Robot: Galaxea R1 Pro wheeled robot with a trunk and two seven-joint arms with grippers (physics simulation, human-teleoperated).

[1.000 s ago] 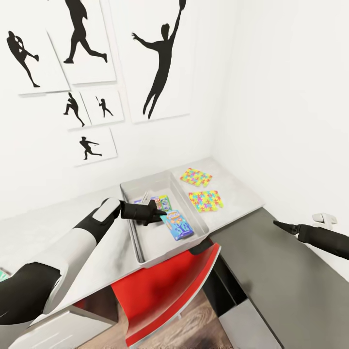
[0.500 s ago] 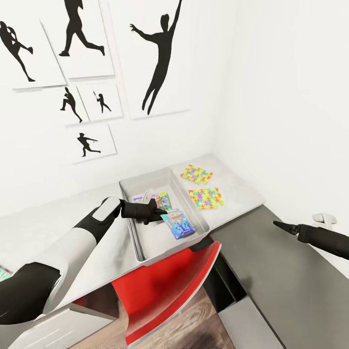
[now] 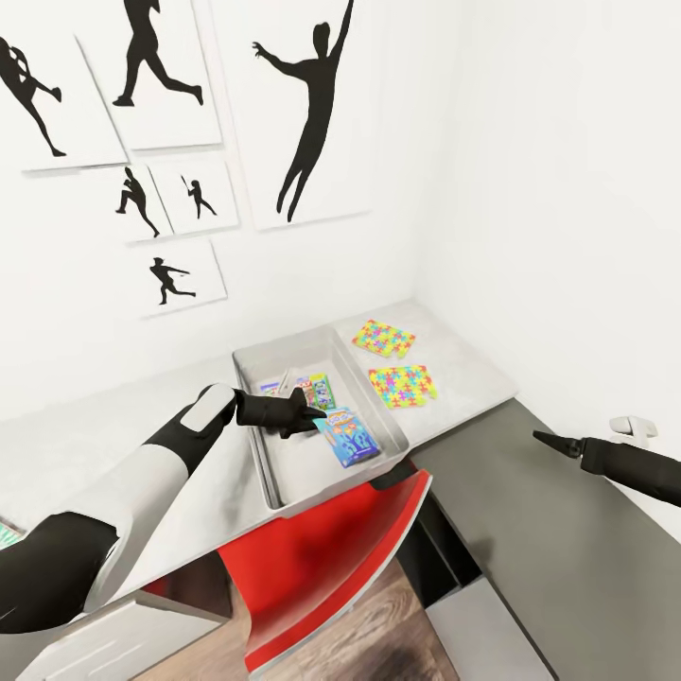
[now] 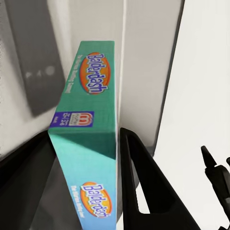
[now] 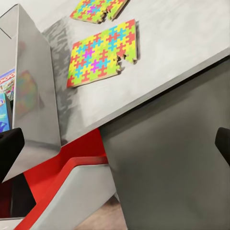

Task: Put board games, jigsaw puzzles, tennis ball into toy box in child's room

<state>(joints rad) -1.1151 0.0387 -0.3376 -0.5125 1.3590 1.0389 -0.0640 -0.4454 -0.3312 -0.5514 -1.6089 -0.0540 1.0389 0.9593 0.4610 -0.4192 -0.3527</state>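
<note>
From the head, our left gripper (image 3: 307, 413) hangs over the toy box (image 3: 284, 492), clamped on a teal board game (image 3: 348, 437). Left wrist: the game (image 4: 88, 143) stands on edge, long axis pointing away along the fingers. Right wrist: the jigsaw puzzles (image 5: 101, 52) lie near the table's (image 5: 182, 43) front edge, nearer our right gripper (image 3: 544, 439), grip unclear.

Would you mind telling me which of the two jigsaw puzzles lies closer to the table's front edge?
The jigsaw puzzle beside the toy box; the other puzzle lies further back, towards the wall.
</note>
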